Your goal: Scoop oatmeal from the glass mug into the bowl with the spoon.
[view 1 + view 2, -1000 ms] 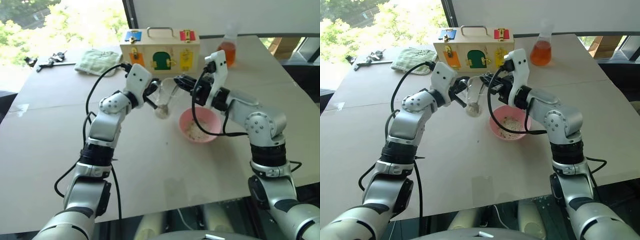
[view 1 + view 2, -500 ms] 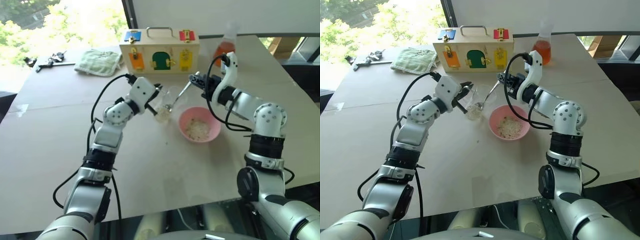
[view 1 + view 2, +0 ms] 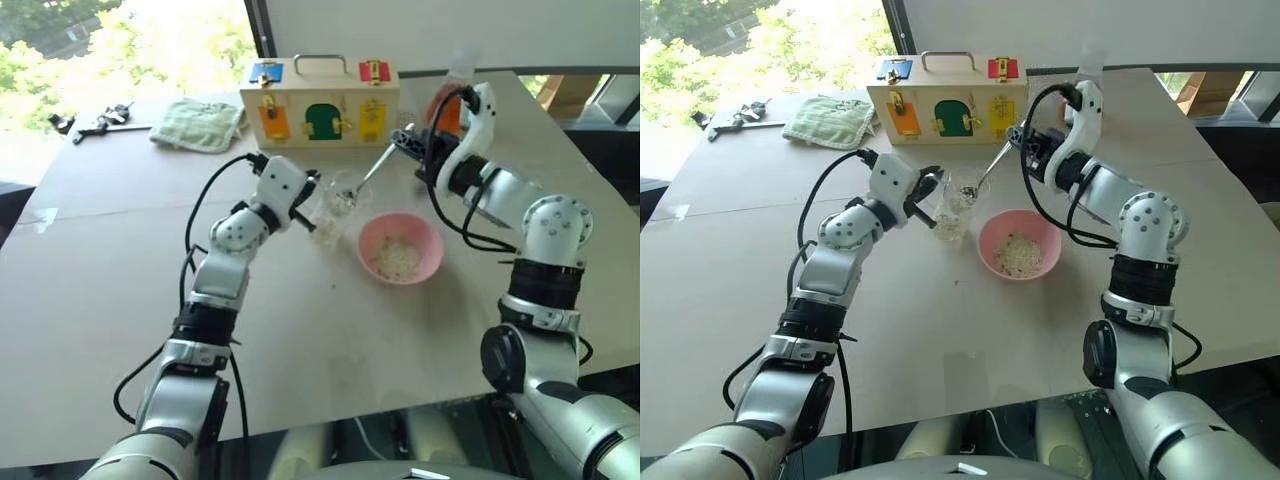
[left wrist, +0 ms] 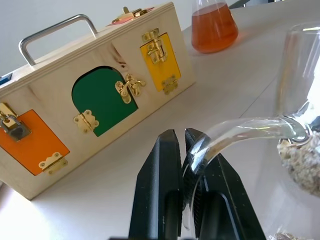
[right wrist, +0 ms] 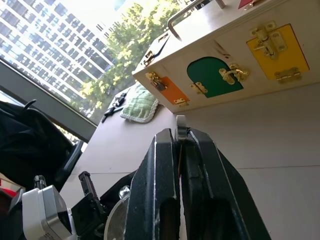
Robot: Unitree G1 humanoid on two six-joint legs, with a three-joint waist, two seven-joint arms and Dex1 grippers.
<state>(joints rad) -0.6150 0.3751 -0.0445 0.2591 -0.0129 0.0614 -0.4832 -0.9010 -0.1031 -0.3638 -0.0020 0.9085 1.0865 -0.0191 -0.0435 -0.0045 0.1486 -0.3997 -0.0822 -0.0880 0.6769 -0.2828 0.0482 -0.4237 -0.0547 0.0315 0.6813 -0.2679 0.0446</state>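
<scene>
the spoon (image 3: 987,172) sits just above the centre of the head view, its long axis running diagonally: the handle end is up and to the right, the small bowl end down and to the left, dipped into the mouth of the glass mug (image 3: 958,198). the spoon is tilted, neither upright nor level. the right gripper (image 3: 1025,143) is pinched tight on the upper end of the handle; in the right wrist view its two black fingers (image 5: 162,185) are pressed together with the silver handle tip (image 5: 180,121) showing between them.

the glass mug is held above the table (image 3: 940,330) just left of the pink bowl (image 3: 1018,243), near it but whether they touch cannot be told. oatmeal (image 4: 302,160) lies in the bottom of the mug, and a second pale heap (image 3: 1018,254) lies in the pink bowl. the mug's handle (image 4: 235,132) points toward the left of the frame in the head view, and the left gripper (image 3: 923,190) is closed on it; the left wrist view shows the clear handle clamped between the black fingers (image 4: 157,190).

beyond these, toward the top of the frame, stands a wooden latch box (image 3: 945,92) with orange, green and yellow doors. a flask of orange liquid (image 4: 214,27) is to its right, a green cloth (image 3: 828,120) to its left near the upper left.
</scene>
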